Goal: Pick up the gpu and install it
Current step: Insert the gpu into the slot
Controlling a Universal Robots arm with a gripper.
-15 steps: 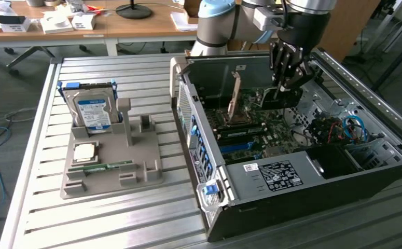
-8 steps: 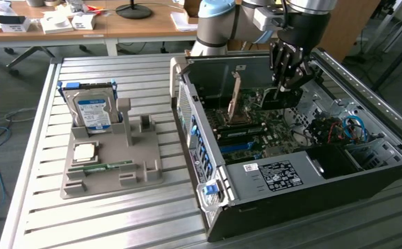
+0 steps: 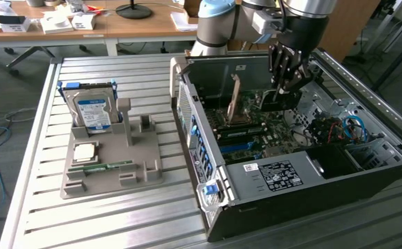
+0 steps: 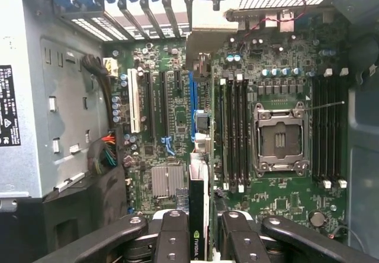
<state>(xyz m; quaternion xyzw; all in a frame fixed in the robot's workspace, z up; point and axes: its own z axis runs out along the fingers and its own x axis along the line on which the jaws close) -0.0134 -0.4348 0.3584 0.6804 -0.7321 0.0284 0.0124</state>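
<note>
My gripper (image 3: 286, 87) reaches down into the open computer case (image 3: 366, 171), over the motherboard (image 3: 256, 137). In the wrist view the gpu (image 4: 198, 224) stands edge-on between the two black fingers (image 4: 173, 239), a thin dark card with a green logo on its edge. It runs from the gripper (image 4: 204, 236) along the blue expansion slot (image 4: 192, 100) toward the case's rear slot openings. The jaws are shut on the card's near end. Whether its lower edge sits in the slot is hidden.
On the exterior view's left, a grey holder (image 3: 111, 171) carries a blue-labelled hard drive (image 3: 93, 111), a processor (image 3: 85, 152) and a memory stick (image 3: 104, 167). Beside the card lie memory slots (image 4: 234, 132) and the empty processor socket (image 4: 279, 140). Case walls close in around the arm.
</note>
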